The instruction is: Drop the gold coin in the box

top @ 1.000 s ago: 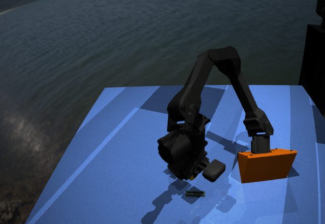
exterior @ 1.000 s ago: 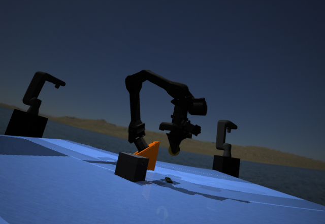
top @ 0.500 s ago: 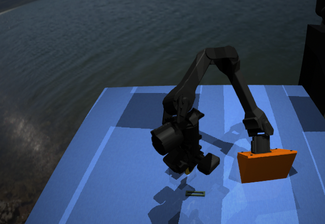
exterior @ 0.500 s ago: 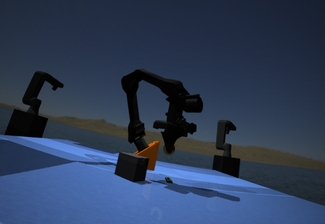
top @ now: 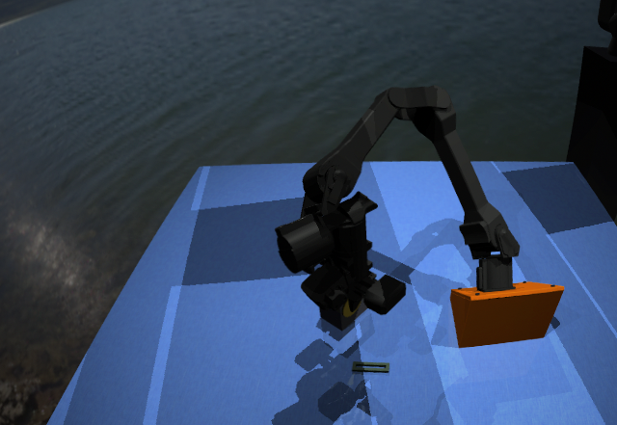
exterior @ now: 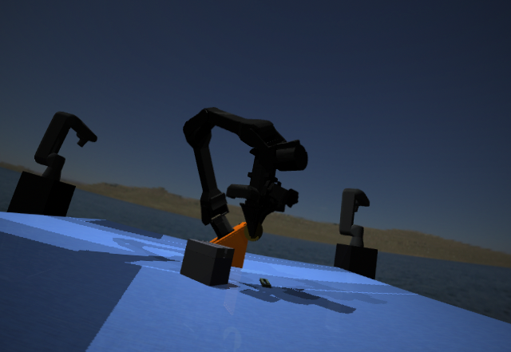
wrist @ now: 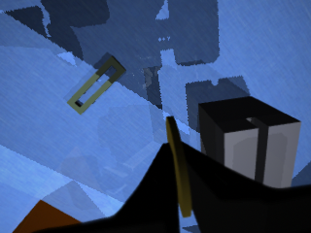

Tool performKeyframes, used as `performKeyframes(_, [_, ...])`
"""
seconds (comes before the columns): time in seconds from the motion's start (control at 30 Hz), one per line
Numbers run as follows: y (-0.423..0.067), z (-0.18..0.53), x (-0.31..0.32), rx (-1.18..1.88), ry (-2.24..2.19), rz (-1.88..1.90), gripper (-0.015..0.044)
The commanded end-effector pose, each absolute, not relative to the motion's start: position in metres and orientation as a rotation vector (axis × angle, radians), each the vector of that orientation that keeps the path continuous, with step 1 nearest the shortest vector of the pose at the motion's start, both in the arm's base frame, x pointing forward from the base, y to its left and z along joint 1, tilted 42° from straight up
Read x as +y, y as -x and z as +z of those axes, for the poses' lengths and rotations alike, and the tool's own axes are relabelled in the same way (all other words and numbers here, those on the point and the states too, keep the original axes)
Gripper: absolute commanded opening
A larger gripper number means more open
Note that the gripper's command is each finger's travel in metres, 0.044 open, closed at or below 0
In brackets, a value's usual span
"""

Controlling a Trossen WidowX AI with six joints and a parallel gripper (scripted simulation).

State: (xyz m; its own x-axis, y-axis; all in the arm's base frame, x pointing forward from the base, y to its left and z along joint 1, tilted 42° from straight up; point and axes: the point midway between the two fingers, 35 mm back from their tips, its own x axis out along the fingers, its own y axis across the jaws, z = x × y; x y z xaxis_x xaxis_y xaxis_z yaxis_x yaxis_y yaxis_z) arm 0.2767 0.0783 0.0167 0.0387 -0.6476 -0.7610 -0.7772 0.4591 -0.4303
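Observation:
My gripper (top: 348, 310) (exterior: 252, 231) (wrist: 172, 149) is shut on the thin gold coin (top: 348, 309) (exterior: 251, 237) (wrist: 176, 146) and holds it on edge above the table. The dark-green holder (top: 357, 366) (exterior: 265, 282) (wrist: 77, 104) lies empty on the table, ahead and to the left in the wrist view. The grey box (exterior: 206, 261) (wrist: 243, 150) has a dark lid with a narrow slot and stands just right of the coin in the wrist view. In the exterior view the coin hangs above and to the right of the box. In the top view I cannot make out the box behind the gripper.
The arm's orange base (top: 505, 313) (exterior: 233, 241) stands right of the gripper in the top view. Two other black arms on black pedestals (exterior: 41, 193) (exterior: 354, 257) stand at the edges of the blue table (top: 224, 335). A dark pedestal (top: 593, 112) is at the far right.

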Motion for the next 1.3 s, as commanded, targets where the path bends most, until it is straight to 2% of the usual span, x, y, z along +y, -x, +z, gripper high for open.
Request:
performKeyframes(0.0, [-0.281, 0.025, 0.071, 1.662, 1.247, 0.154, 0.0000])
performKeyframes(1.0, [-0.298, 0.073, 0.013, 1.668, 1.257, 0.136, 0.0000])
performKeyframes(1.27, [-0.297, 0.069, 0.016, 1.672, 1.254, 0.137, 0.0000])
